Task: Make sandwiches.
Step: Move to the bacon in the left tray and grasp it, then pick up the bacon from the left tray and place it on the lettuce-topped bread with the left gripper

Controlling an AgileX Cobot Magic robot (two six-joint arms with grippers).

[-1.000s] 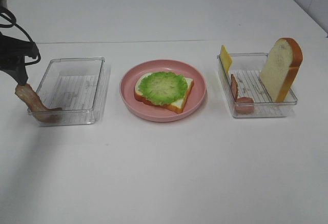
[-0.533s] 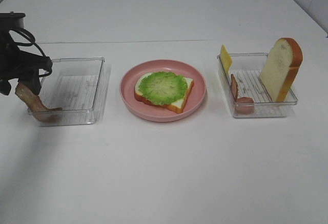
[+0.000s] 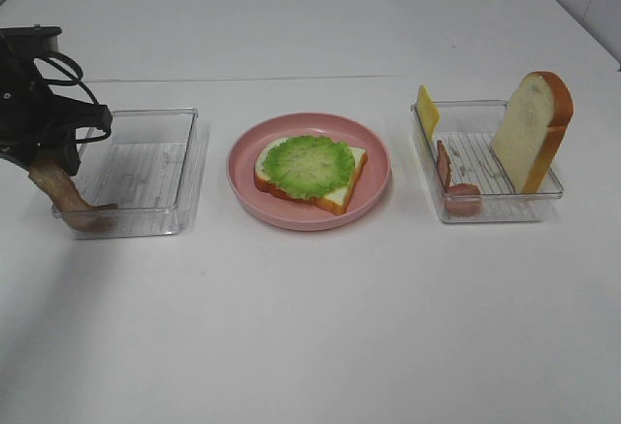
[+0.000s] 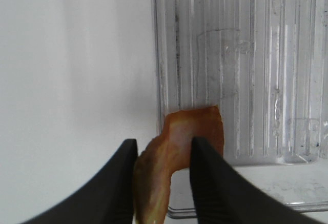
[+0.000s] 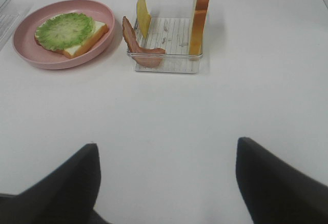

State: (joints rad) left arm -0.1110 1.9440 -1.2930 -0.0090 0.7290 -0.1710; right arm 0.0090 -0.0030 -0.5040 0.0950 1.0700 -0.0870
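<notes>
At far left of the frame, a bacon strip [image 3: 60, 191] clamped in the left gripper [image 3: 49, 164] may be snagged on the wall of the clear tray [image 3: 186, 172].

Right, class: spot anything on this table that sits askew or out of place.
One bacon strip straddles the left tray's front corner, one end inside, the other held outside by the left end effector. Nothing looks spilled or damaged.

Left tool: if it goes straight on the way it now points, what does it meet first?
Beyond the bacon strip it grips, the left tool would probably meet the clear tray, near its corner wall; depth is unclear.
</notes>
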